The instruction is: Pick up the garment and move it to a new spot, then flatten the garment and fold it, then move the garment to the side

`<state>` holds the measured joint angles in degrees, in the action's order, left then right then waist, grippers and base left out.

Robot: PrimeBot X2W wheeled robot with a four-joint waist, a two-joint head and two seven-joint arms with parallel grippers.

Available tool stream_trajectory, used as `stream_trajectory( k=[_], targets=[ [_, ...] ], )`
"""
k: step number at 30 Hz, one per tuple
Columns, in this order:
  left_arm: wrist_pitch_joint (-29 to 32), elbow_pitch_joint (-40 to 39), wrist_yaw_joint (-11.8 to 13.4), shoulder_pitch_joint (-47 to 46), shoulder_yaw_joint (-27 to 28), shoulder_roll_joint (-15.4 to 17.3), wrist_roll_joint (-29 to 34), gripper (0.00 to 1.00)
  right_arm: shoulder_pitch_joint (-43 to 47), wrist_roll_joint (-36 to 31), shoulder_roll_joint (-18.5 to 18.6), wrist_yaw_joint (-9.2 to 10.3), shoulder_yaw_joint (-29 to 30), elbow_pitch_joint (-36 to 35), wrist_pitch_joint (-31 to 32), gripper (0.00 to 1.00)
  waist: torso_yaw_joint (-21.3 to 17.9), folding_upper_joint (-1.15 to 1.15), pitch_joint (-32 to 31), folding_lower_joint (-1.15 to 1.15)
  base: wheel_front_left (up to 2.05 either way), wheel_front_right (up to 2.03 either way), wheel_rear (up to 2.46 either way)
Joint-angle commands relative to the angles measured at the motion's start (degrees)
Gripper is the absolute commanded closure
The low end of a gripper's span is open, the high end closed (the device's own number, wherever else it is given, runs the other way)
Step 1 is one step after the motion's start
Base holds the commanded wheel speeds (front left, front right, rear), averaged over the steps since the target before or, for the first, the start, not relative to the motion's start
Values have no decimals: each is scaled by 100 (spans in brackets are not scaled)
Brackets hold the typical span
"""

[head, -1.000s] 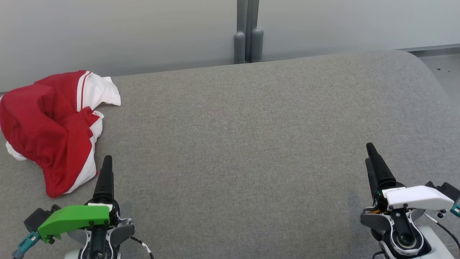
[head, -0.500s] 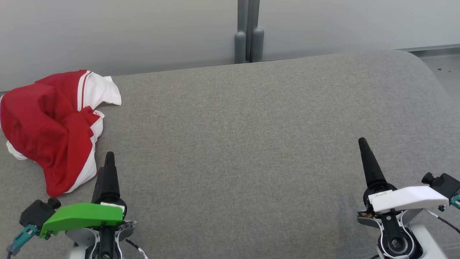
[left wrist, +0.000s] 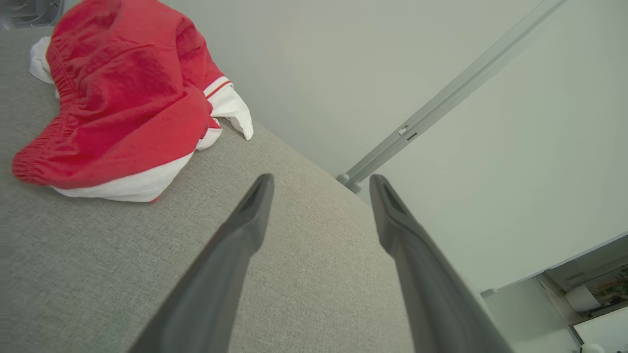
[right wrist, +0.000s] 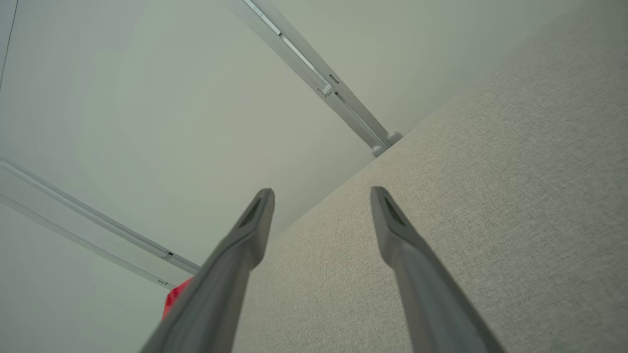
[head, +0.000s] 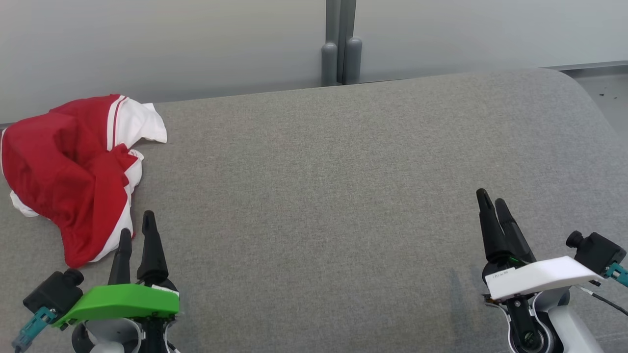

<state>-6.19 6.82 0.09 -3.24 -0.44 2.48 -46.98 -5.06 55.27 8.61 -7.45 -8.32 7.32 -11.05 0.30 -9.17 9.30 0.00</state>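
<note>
Fingers: long dark grey fingers [right wrist: 407, 255], spread apart
Desk: grey fabric-covered desk [right wrist: 490, 220], under them
Garment: red fabric garment [right wrist: 172, 295], sliver behind one finger

Bright, even, diffuse light, faint soft shadows; head view sharp, wrist views wide-angle-warped, fingers [left wrist: 211, 294] softly blurred.

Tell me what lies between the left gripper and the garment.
Nothing but a bare strip of the grey cushion separates the open left gripper from the crumpled red and white garment; the left wrist view shows it.
</note>
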Motion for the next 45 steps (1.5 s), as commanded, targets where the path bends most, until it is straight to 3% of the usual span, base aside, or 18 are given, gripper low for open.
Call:
stream_trajectory(
  k=[1, 22, 45],
  targets=[
    [-56, -120, 39, 12, 17, 33, 205, 0, -18, -226, 10, -3, 38, -118, -48, 0, 2, 1, 2, 0, 0, 0, 0],
    [-360, -248, 89, 264, 64, 42, 1819, 0, 142, -1947, -200, -4, 143, -189, -186, 0, 71, 1, -2, 0, 0, 0, 0],
    [-620, 7, -61, 475, 17, 49, 2962, 0, 225, -3403, -381, -4, 148, -48, -296, 0, 65, 1, -47, 0, 0, 0, 0]
  ],
)
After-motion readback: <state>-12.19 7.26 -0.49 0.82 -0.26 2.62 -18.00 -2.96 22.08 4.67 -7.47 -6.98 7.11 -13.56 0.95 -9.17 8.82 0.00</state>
